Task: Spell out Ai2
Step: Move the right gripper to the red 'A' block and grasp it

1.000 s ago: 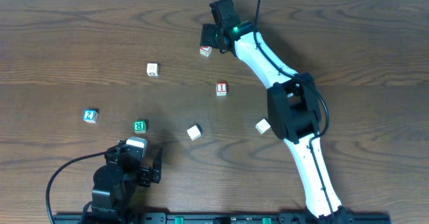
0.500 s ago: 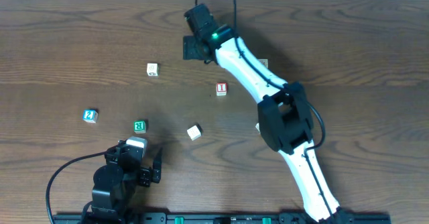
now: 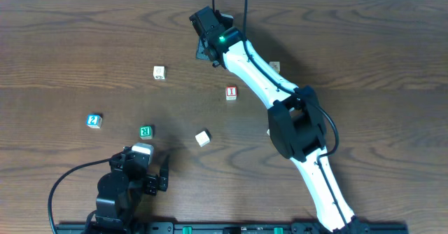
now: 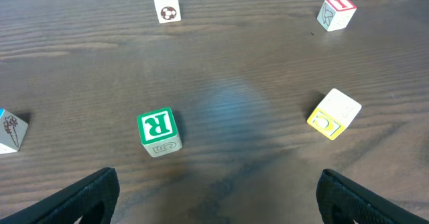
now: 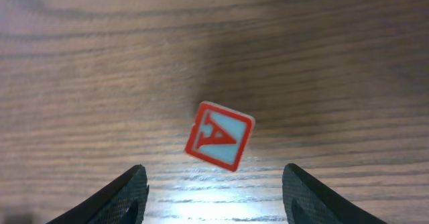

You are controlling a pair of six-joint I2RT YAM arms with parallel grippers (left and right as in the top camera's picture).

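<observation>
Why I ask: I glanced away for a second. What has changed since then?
The right gripper swung left across the table and now hovers at the A block, fingers open on either side, with nothing grasped. The sweep uncovered a block beside its arm. The left gripper, R block and blue block stayed put.
</observation>
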